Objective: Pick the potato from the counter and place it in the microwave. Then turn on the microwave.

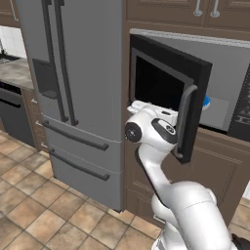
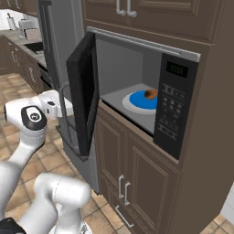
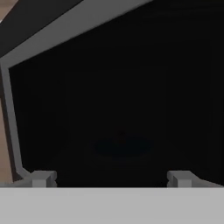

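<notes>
Gripper (image 3: 111,178) wide open, empty, behind microwave door (image 2: 82,98) | potato (image 2: 151,94) on blue plate (image 2: 139,101) | risk: shoving door crooked, leaving it ajar

Premises: a domestic kitchen. Evidence: a built-in microwave (image 2: 176,105) set into dark brown wooden cabinets (image 2: 132,176), door standing open; a tall grey fridge (image 1: 73,97) just to its left; brown tiled floor (image 1: 29,205); on the far left, a stone counter (image 2: 27,45) with an inset sink (image 2: 34,45).
</notes>
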Available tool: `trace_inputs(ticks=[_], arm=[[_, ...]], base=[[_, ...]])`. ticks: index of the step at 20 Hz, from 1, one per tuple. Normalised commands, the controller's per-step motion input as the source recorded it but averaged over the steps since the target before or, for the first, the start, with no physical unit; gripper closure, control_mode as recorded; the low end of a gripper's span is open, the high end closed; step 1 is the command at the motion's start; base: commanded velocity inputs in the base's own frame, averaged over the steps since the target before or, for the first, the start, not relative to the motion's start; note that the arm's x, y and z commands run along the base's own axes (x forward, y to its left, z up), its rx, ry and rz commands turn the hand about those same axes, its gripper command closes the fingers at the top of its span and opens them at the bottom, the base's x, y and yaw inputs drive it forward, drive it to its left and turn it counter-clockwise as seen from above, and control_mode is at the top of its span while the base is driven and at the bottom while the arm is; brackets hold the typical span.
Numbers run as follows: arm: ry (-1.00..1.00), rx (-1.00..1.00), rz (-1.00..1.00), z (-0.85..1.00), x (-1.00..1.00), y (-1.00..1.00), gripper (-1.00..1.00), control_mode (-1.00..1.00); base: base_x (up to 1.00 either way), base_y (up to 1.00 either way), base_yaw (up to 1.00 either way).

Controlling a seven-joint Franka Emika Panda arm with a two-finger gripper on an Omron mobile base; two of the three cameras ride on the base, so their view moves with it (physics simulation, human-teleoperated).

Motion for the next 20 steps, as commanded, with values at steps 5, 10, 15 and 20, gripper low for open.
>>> trace_inputs(ticks=[5,10,15,20], arm=[[0.00,0.00,0.03,0.00,0.00,-0.65,-1.00,-1.00],[0.00,0.00,0.02,-0.01,0.00,-0.64,-1.00,-1.00],[0.00,0.00,0.03,-0.02,0.00,-0.62,-1.00,-1.00],[0.00,0.00,0.03,-0.01,0.00,-0.51,-1.00,-1.00]], base=[[0.00,0.00,0.00],[0.00,0.00,0.00],[0.00,0.00,0.00],[0.00,0.00,0.00]])
